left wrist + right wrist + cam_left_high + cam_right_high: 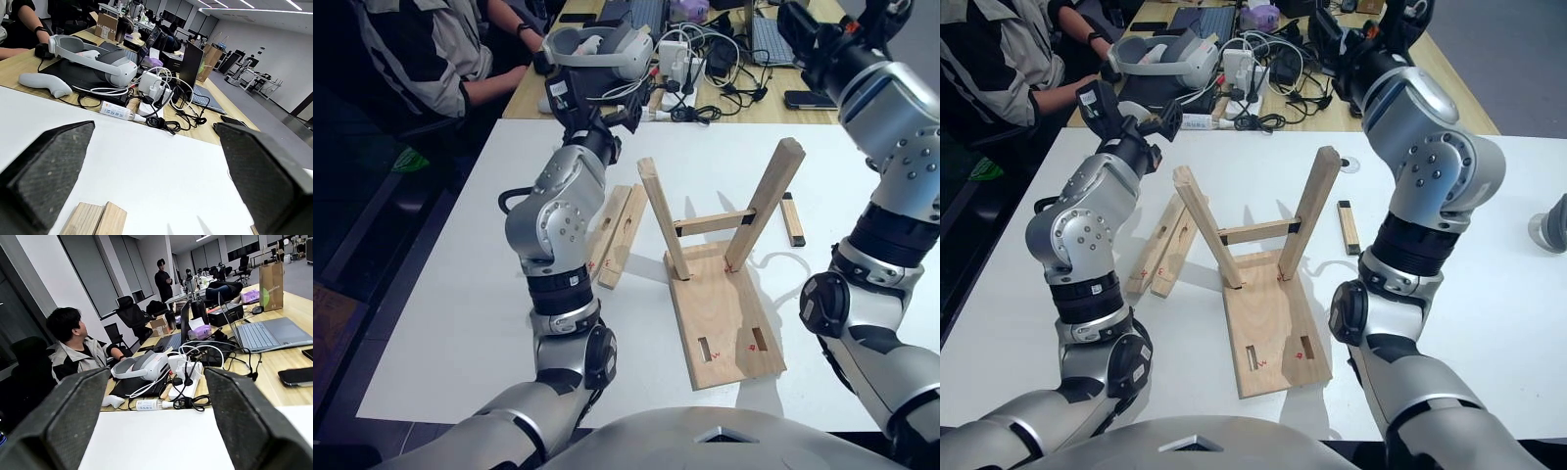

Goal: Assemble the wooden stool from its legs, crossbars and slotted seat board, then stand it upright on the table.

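Your left gripper (155,128) hangs over the far end of the two loose legs (617,235), its fingers spread wide with nothing between them. Your right gripper (157,372) is raised high at the far right, only partly open and empty.

The seat board (724,328) lies flat on the table (460,294). Two legs stand in its far slots, the left one (663,220) and the right one (766,201), joined by a crossbar (715,223). The two near slots (705,350) are empty, and a spare crossbar (791,219) lies just right of the frame.

Watch your left arm: it sits close to the left standing leg, and a sideways sweep could lever that leg out of its slot or topple the frame. The loose legs lie touching, so a shallow grasp may drag both or skid one away. Reaching for the spare crossbar risks clipping the right leg.
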Available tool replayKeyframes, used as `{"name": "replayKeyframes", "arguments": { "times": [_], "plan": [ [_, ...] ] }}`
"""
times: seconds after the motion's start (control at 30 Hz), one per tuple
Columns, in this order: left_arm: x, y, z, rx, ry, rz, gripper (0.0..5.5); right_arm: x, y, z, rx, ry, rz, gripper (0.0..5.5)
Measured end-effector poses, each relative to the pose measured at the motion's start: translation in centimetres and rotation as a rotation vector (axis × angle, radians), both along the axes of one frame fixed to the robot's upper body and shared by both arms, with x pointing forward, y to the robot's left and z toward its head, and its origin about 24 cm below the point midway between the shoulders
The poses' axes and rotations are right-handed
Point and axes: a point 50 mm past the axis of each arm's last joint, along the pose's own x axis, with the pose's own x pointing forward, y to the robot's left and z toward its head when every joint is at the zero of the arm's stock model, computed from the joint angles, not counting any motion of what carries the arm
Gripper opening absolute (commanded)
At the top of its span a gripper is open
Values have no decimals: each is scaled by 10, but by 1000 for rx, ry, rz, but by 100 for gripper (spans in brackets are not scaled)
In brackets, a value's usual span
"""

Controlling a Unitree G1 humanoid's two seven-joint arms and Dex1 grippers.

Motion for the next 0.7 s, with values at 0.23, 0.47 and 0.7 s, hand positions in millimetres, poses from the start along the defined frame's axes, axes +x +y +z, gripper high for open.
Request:
{"name": "replayKeyframes", "arguments": {
  "times": [0.23, 0.47, 0.7],
  "plan": [
    [0, 0, 1, -4, -6, 6, 461, -22, 29, 17, -6, -127, 331, 360],
    [2, -1, -2, -8, 3, 4, 461, -68, 43, 5, -55, -117, 776, 360],
    [3, 0, 0, -9, -6, 11, 461, -100, 34, -63, -247, 194, 1013, 360]
  ]
}}
